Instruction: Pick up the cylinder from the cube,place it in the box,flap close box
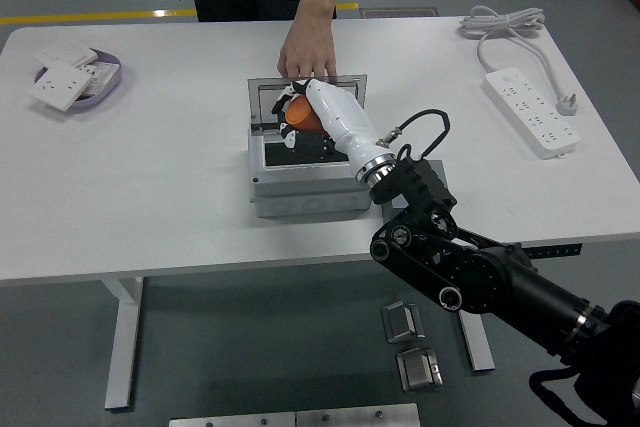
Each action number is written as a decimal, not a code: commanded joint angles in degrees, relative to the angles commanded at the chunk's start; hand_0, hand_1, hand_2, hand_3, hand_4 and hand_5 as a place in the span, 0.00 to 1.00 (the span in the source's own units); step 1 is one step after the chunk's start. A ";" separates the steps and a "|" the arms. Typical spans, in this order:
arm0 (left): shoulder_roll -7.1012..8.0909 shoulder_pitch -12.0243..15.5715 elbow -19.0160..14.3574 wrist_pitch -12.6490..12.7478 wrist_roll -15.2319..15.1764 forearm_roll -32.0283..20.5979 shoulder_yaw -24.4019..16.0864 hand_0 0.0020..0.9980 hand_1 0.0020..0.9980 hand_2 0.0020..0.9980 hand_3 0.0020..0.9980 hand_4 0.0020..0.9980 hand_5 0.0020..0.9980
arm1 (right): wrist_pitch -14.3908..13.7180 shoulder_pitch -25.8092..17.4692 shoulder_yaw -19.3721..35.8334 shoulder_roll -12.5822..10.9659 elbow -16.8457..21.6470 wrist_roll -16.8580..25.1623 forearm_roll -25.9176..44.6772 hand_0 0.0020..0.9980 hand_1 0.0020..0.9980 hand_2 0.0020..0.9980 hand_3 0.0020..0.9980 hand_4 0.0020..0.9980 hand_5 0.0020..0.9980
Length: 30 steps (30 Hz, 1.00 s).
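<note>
My right hand [300,119] is glossy white plastic over black jointed fingers, closed on the smooth matt orange cylinder [303,117]. Beneath it the box [305,192] looks like matt grey moulded plastic, its flap [262,97] a clear, slightly shiny pane in a grey frame. The table [150,197] under the box is smooth matt white. Right of the box, the power strip [532,111] is glossy white plastic.
</note>
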 joint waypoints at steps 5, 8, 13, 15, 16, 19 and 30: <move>0.25 -0.07 0.00 -0.04 0.23 0.22 -0.05 0.60 0.62 0.57 0.61 0.65 0.27 | 1.68 2.86 -2.77 0.00 -4.63 -1.86 -6.95 0.03 0.26 0.43 0.34 0.07 0.00; 0.38 -0.14 0.00 -0.08 0.31 0.30 -0.04 0.60 0.62 0.57 0.61 0.65 0.27 | 2.79 3.85 -4.33 0.00 -6.60 -2.28 -10.57 0.03 0.26 0.43 0.34 0.07 0.00; 0.54 -0.24 0.00 -0.16 0.37 0.47 -0.08 0.60 0.62 0.57 0.61 0.65 0.28 | 4.60 4.60 -6.06 0.00 -8.85 -1.65 -13.84 0.03 0.25 0.42 0.34 0.07 0.00; 0.58 -0.23 0.00 -0.17 0.45 0.57 -0.14 0.60 0.62 0.57 0.61 0.65 0.28 | 5.22 4.82 -6.34 0.00 -9.30 -1.41 -14.66 0.05 0.27 0.42 0.36 0.08 0.00; 0.60 -0.22 0.00 -0.16 0.51 0.67 -0.21 0.60 0.62 0.57 0.61 0.65 0.28 | 5.55 4.95 -6.43 0.00 -9.49 -1.31 -15.09 0.05 0.27 0.42 0.36 0.08 0.00; 0.66 -0.21 0.00 -0.17 0.63 0.78 -0.31 0.60 0.62 0.57 0.61 0.65 0.28 | 6.25 5.25 -6.53 0.00 -9.82 -1.17 -15.92 0.05 0.27 0.42 0.36 0.08 0.00; 0.64 -0.24 0.00 -0.11 0.74 1.12 -0.54 0.60 0.62 0.57 0.61 0.65 0.29 | 7.16 5.60 -6.45 0.00 -9.80 -1.20 -16.42 0.68 0.65 0.62 0.65 0.39 0.06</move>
